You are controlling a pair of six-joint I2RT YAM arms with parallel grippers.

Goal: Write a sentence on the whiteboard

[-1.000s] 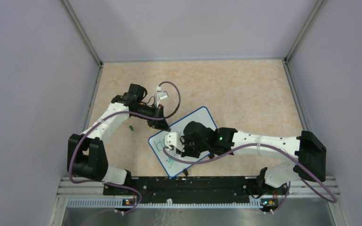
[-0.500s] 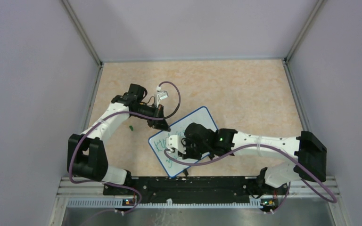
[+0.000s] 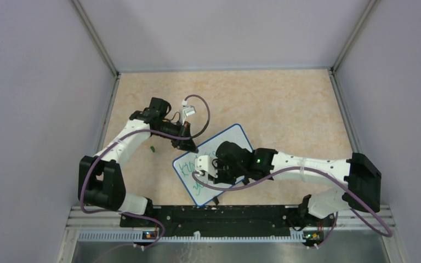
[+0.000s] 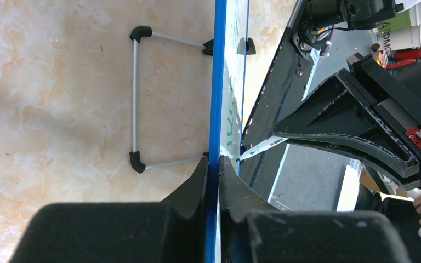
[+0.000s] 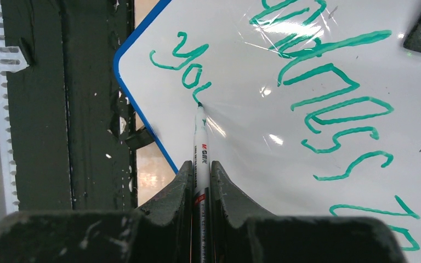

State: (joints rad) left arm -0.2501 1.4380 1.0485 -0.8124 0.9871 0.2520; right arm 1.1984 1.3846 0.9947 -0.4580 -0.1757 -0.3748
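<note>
Your left arm [image 3: 125, 139] reaches far then bends right, with the left gripper [image 4: 212, 163] pinched tight on the rim of the whiteboard [image 4: 217, 82], while your right arm [image 3: 301, 164] stretches left across the near middle, the right gripper [image 5: 200, 167] clamped on the marker [image 5: 200, 142].

You have open tabletop [image 3: 274, 104] far and right. Near-left centre blocked: whiteboard [image 3: 233, 137], left gripper [image 4: 214, 163] clamped on its rim, right gripper [image 5: 200, 167] holding marker [image 5: 200, 131] tip on it.
</note>
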